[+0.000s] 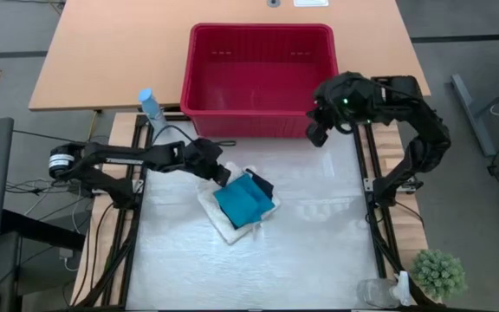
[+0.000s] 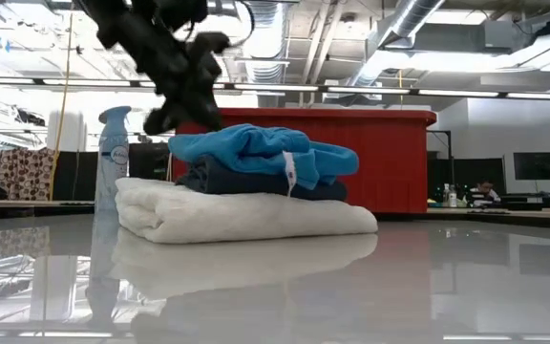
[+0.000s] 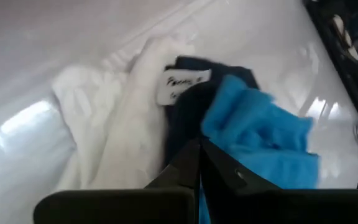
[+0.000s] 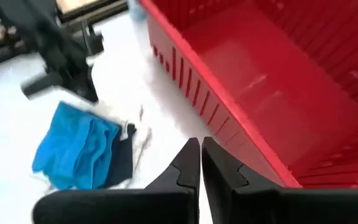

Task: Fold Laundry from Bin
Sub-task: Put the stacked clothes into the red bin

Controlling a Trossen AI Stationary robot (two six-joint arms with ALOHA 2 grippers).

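**Folded stack on the table, bin empty**

The left gripper is seen with its jaws pressed together on nothing, held just beside and slightly above the stack's edge nearest the bin. The right gripper is seen with its jaws nearly together and empty, raised at the near right corner of the bin.

The laundry is piled on the white table between the two arms: a teal-blue cloth is laid on top, a dark navy cloth beneath it, and a folded white cloth at the bottom. The red bin is placed just beyond the stack and is shown empty. A spray bottle is stood left of the bin.
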